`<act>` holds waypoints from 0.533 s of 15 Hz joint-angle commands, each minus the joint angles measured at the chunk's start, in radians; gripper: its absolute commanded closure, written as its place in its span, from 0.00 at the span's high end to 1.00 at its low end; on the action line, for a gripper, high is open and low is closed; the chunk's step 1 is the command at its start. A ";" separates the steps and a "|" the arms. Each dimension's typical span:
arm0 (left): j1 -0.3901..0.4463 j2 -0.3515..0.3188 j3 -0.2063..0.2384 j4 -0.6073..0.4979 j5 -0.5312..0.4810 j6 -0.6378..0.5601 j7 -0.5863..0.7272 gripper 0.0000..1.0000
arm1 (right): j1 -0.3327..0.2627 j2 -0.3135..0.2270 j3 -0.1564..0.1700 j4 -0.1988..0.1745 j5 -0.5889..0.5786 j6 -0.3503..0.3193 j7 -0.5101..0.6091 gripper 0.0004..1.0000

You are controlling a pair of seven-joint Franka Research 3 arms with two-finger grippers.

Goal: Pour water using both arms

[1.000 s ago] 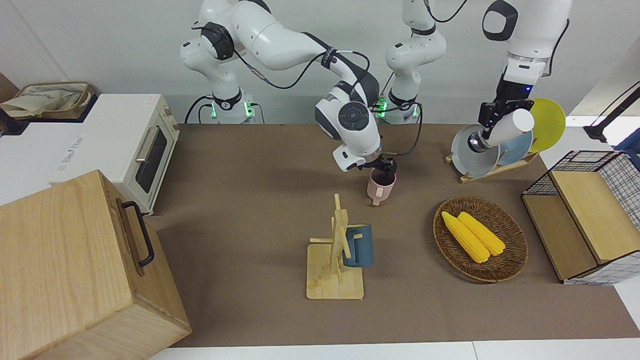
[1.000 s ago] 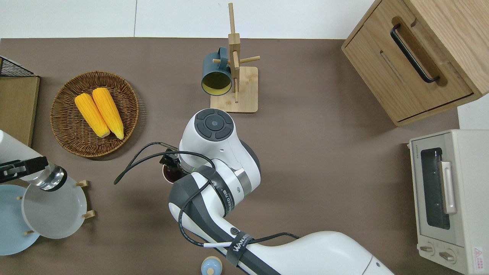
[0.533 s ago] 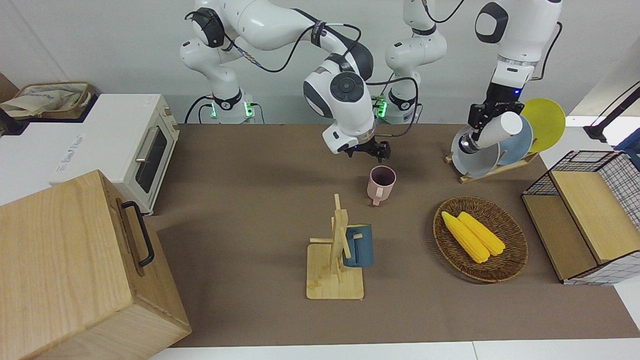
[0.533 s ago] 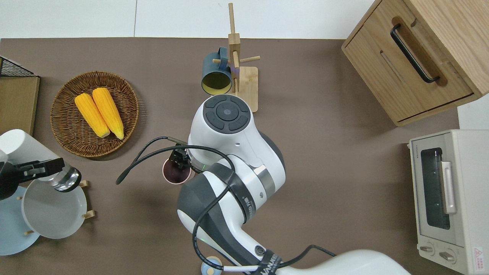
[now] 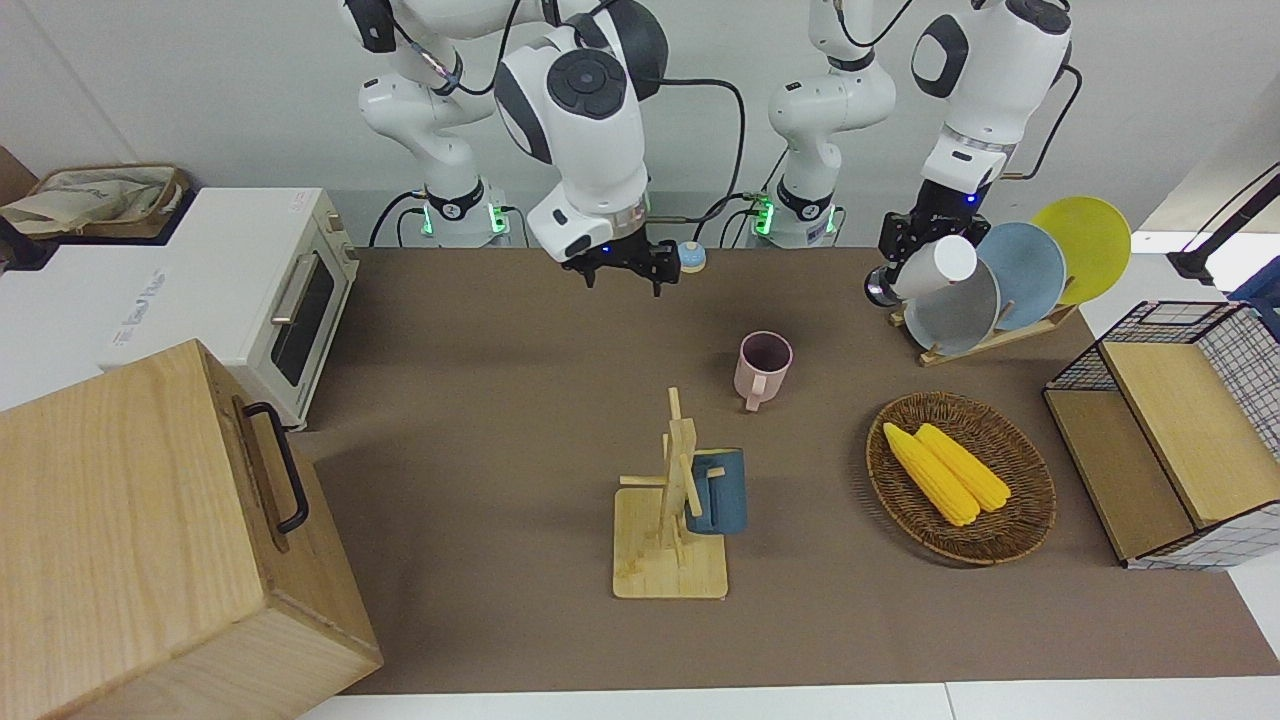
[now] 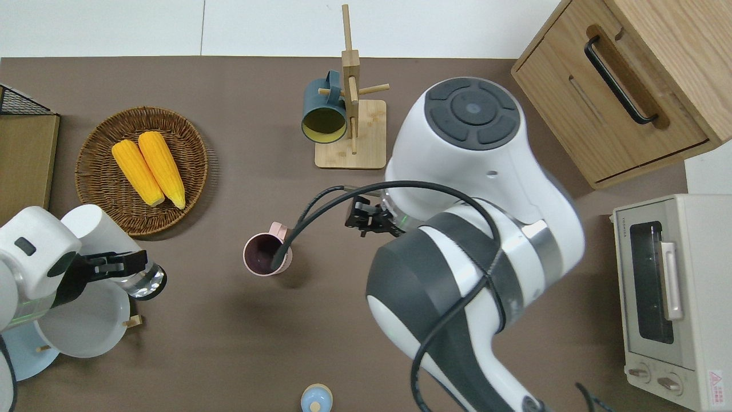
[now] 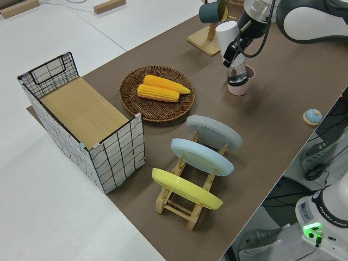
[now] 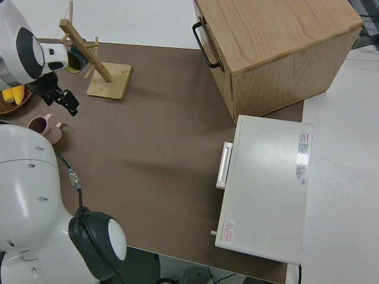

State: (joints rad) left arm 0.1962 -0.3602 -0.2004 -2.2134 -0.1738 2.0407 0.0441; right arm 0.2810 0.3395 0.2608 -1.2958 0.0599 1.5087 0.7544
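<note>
So the pink mug is standing mid-table, at the basket's four o'clock seen from overhead. Left gripper is clutching the white bottle, tilted, nothing poured yet. Right gripper is hanging up high with spread fingers, empty.

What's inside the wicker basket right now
Two yellow corn cobs lie side by side in the wicker basket. Nothing else shows on the weave around them; the patch of basket under the cobs is covered.

pink mug upright, white bottle held tilted
</note>
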 commanded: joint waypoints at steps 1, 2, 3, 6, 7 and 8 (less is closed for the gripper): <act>-0.063 -0.077 0.013 -0.078 -0.032 -0.005 -0.001 0.00 | -0.078 -0.101 0.011 -0.098 -0.124 -0.019 -0.253 0.99; -0.086 -0.101 0.013 -0.112 -0.041 -0.004 0.002 0.00 | -0.120 -0.120 0.011 -0.114 -0.135 -0.019 -0.333 0.99; -0.096 -0.118 0.013 -0.133 -0.043 -0.004 0.003 0.00 | -0.153 -0.128 0.012 -0.117 -0.137 -0.019 -0.384 0.99; -0.136 -0.155 0.013 -0.190 -0.059 0.012 -0.001 0.00 | -0.236 -0.158 0.011 -0.122 -0.140 -0.019 -0.519 0.99; -0.147 -0.166 0.012 -0.210 -0.072 0.024 -0.006 0.00 | -0.265 -0.172 0.012 -0.128 -0.140 -0.018 -0.553 0.99; -0.158 -0.174 0.012 -0.222 -0.075 0.032 -0.009 0.00 | -0.290 -0.186 0.012 -0.138 -0.140 -0.012 -0.588 0.99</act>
State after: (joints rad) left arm 0.0798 -0.4521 -0.2006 -2.3652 -0.2195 2.0419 0.0441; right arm 0.0737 0.2207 0.2544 -1.3710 -0.0677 1.4820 0.2802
